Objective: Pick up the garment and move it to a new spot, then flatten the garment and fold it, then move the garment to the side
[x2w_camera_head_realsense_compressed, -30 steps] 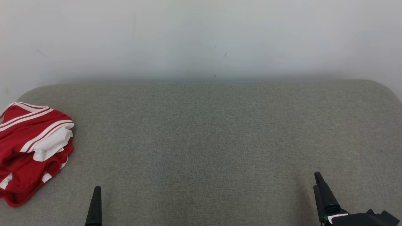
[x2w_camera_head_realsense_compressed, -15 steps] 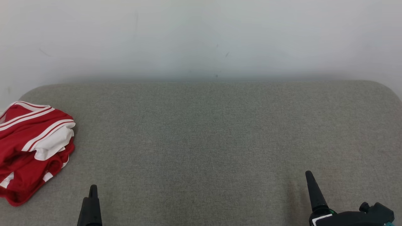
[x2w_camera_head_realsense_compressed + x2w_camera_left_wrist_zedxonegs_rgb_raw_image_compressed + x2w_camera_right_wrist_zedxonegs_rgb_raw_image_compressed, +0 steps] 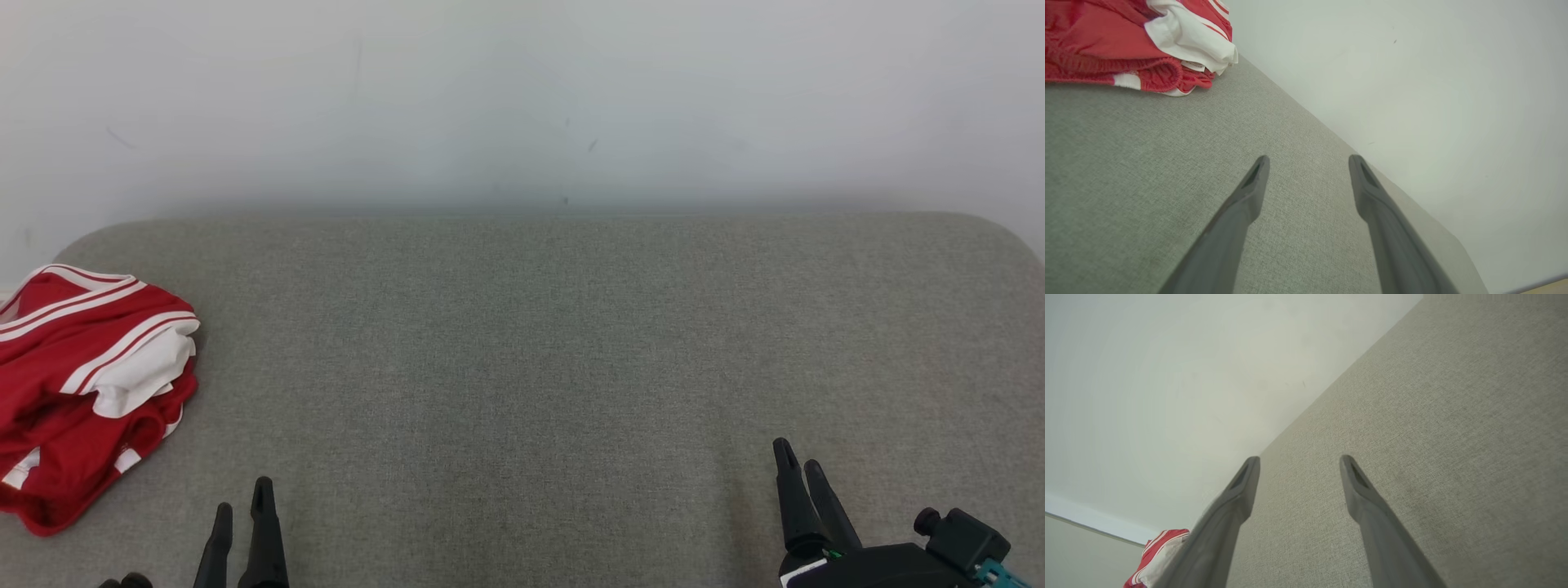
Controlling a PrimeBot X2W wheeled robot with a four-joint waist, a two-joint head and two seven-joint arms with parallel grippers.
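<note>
Red garment with white stripes (image 3: 82, 392) lies crumpled in a heap at the far left edge of the grey woven cushioned surface (image 3: 522, 343), partly cut off in the head view. Its long axis runs roughly near to far; which end points where cannot be told. Left gripper (image 3: 242, 498) stands near it with fingers spread, holding nothing. Right gripper (image 3: 797, 454), well apart from it, is likewise spread and empty.

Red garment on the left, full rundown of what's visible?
The garment is red cloth with white stripes and a white panel, with a gathered elastic hem. It lies crumpled in a heap at the left edge of the grey fabric surface, partly cut off by the head view's edge. Only the surface touches it.
</note>
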